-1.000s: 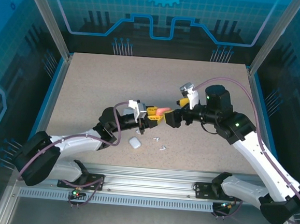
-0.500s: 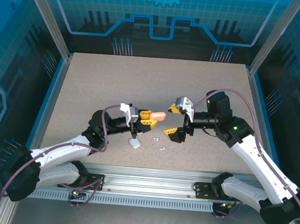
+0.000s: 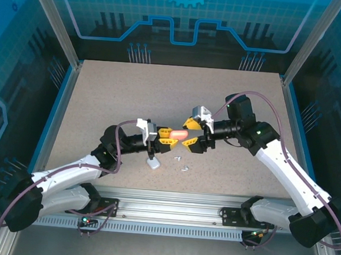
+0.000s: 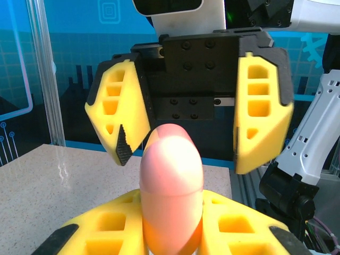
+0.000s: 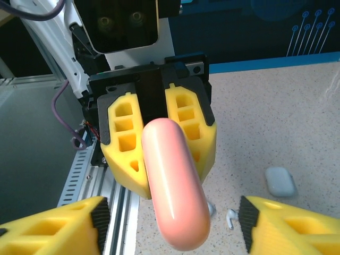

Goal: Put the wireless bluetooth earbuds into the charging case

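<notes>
Earbuds (image 3: 185,167), perhaps two, beside white case (image 3: 153,164)

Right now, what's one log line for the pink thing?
left tool: shut on pink thing | right tool: open around its free end | earbuds: on table

Speckled beige table (image 3: 131,95), blue patterned walls (image 3: 238,20), aluminium frame (image 3: 53,21)

speckled beige table (image 3: 102,98), a small white case (image 3: 152,163) and loose white earbuds (image 3: 184,168) near its front
</notes>
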Controlling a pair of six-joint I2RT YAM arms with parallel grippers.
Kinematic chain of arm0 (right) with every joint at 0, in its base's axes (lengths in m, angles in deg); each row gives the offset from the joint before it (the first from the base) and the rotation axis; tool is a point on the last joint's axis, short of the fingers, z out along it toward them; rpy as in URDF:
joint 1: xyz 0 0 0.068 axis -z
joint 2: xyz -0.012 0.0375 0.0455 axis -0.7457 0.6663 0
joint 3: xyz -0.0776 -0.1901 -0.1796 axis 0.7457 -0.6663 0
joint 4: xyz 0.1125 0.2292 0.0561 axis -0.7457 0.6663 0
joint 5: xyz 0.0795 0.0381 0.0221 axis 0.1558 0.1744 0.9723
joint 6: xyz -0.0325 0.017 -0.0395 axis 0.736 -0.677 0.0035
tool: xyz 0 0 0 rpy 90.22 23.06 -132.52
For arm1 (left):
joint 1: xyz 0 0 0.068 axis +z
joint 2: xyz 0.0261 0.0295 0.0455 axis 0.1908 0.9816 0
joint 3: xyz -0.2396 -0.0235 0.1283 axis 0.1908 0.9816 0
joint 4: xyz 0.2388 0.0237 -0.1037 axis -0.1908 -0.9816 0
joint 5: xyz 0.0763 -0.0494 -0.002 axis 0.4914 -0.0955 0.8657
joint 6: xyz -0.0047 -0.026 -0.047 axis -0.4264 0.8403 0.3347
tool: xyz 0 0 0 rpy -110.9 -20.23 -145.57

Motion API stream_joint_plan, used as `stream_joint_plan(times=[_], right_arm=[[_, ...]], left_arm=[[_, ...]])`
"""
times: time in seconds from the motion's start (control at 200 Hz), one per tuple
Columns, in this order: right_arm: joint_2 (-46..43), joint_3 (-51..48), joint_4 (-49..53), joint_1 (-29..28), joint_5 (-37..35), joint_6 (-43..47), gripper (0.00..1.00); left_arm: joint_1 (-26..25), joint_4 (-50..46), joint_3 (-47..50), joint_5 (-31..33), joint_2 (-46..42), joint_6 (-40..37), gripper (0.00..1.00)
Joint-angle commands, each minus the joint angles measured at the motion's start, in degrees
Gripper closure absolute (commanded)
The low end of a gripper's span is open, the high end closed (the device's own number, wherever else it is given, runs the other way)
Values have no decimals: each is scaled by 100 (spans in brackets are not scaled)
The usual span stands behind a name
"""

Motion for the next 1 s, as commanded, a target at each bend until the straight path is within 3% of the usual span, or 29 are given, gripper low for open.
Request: stream_joint_plan(times=[0.0, 0.32, 0.525, 0.645, 0.996], right_arm=[[74, 188, 62, -89, 125, 7, 39], [188, 162, 32, -245, -77, -141, 51], [193, 78, 56, -283, -272, -178, 67], [110, -1, 27, -266, -359, -211, 70], [-71, -186, 100, 7, -1374, -788, 73]], left_arm=[[-20, 48, -96, -136, 2, -14, 100], [-25, 42, -208, -99, 130, 9, 100], [-18, 94, -269, -96, 219, 48, 100], [-22, 62, -272, -68, 218, 31, 100], [-19, -80, -16, 285, 72, -261, 50]])
